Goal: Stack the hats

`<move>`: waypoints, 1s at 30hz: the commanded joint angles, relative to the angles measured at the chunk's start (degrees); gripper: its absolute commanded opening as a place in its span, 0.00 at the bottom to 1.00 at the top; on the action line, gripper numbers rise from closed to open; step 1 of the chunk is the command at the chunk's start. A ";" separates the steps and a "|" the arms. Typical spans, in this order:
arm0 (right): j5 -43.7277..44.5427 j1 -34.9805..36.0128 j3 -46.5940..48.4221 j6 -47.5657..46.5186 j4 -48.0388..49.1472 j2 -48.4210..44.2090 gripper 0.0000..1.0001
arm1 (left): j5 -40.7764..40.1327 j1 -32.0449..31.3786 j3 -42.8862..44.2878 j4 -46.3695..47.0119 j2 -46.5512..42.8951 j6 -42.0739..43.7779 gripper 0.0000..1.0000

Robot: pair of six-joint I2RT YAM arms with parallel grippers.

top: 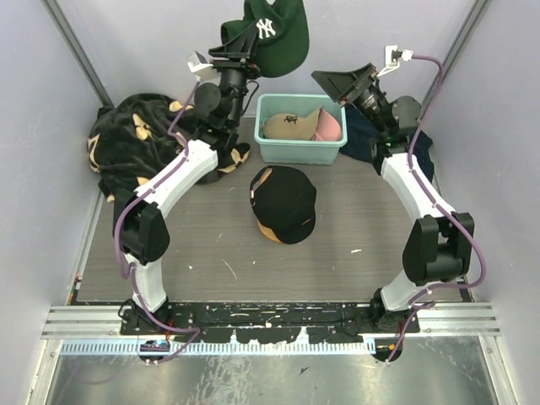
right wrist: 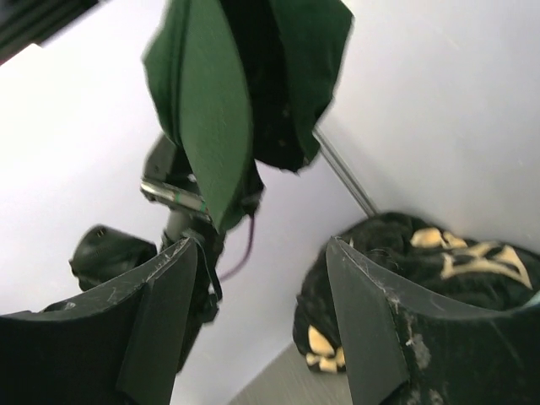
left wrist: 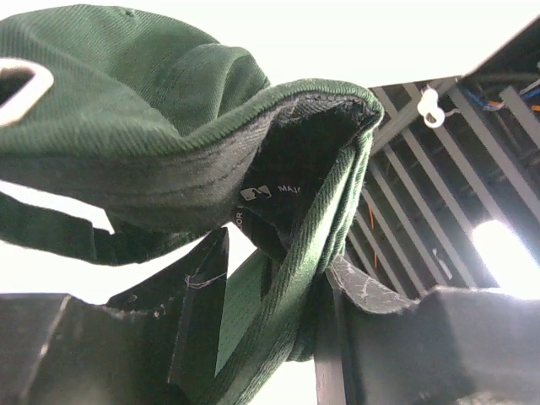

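My left gripper (top: 239, 56) is raised at the back and shut on the rim of the dark green hat (top: 274, 32), which hangs above it; close up, the green fabric (left wrist: 278, 278) is pinched between the jaws. The black hat with a tan underside (top: 284, 202) lies on the table in the middle. A tan hat (top: 289, 125) and a pink hat (top: 330, 125) sit in the teal bin (top: 299, 153). My right gripper (top: 342, 83) is lifted beside the bin, open and empty, with the green hat (right wrist: 245, 84) ahead of its fingers (right wrist: 363, 312).
A black blanket with tan flower marks (top: 139, 135) is heaped at the back left. A dark navy cloth (top: 363, 135) lies right of the bin. Grey walls close in on both sides, and the arm bases stand on the rail at the near edge.
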 commanded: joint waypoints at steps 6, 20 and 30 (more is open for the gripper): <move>9.31 1.94 1.85 10.45 24.92 4.60 0.70 | -10.85 -3.17 -1.10 -3.92 -3.32 -6.45 0.02; 11.14 5.59 3.32 14.44 28.39 8.69 0.70 | -12.06 -5.33 4.88 -4.25 0.81 -7.66 0.02; 12.03 7.53 5.17 14.30 27.79 9.89 0.68 | -13.18 -6.14 2.25 -4.11 -0.19 -7.36 0.02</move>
